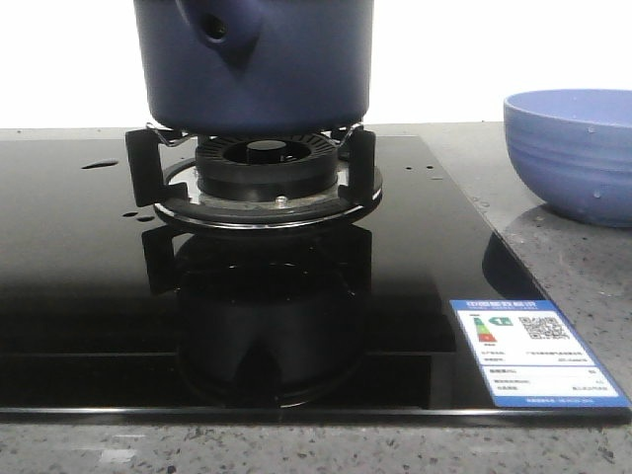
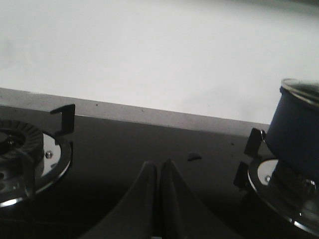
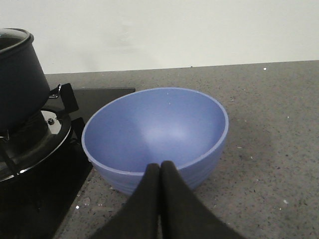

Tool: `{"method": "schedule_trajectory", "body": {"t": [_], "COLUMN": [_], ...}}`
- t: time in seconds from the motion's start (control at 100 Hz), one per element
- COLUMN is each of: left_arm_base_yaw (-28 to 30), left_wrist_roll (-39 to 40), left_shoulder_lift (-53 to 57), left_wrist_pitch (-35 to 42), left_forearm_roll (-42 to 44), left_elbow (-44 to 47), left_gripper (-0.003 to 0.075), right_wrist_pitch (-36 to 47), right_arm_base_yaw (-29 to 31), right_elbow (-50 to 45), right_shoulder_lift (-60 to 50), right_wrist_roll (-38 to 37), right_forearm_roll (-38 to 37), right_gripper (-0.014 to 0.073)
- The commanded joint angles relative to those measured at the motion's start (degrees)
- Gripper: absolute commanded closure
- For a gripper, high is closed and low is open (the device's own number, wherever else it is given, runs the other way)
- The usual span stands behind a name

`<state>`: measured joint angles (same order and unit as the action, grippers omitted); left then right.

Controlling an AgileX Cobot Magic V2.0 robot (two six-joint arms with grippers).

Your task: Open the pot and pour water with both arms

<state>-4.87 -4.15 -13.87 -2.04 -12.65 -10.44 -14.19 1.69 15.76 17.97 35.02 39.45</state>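
Looking through both wrist cameras, I see my left gripper (image 2: 159,172) and right gripper (image 3: 160,172) pressed together, holding nothing. The pot (image 1: 255,64) sits on the burner (image 1: 265,168), well off from the left gripper; the bowl (image 3: 155,137) lies just beyond the right fingertips.

1. A plain white wall (image 1: 494,49) fills the background, evenly and brightly lit.
2. A grey speckled stone tabletop (image 3: 269,124) runs up to the wall.
3. A glossy black glass cooktop panel (image 1: 79,296) is set into it, mirroring the burner above.
4. A blue-and-white energy label sticker (image 1: 533,354) sits at the panel's front corner.
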Motion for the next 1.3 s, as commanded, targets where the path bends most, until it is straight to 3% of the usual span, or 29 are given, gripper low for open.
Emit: {"method": "schedule_trajectory", "body": {"t": [0.0,0.26,0.36,1.29], "left_arm_base_yaw": [-1.1,-0.8,-0.8,0.3], "left_wrist_roll": [2.0,2.0,2.0,2.0], "left_shoulder_lift": [3.6,15.9,15.6,15.6], "left_wrist_pitch": [4.7,4.6,2.0,2.7], "left_forearm_roll": [1.8,4.9,5.2,5.6], "left_elbow": [2.4,12.4,12.4,12.4], "left_gripper": [0.0739,0.0739,0.0739,0.0739], "right_wrist_pitch": [3.2,3.2,3.1,3.1], "right_arm_base_yaw": [0.0,0.0,0.0,0.0], "right_elbow": [1.5,1.5,1.5,1.5], "right_shoulder_lift": [0.3,0.3,0.3,0.4], "right_wrist_roll": [0.6,0.6,0.6,0.6], "right_forearm_roll": [0.8,0.8,0.8,0.8], "right_gripper": [0.066,0.066,0.066,0.066]}}
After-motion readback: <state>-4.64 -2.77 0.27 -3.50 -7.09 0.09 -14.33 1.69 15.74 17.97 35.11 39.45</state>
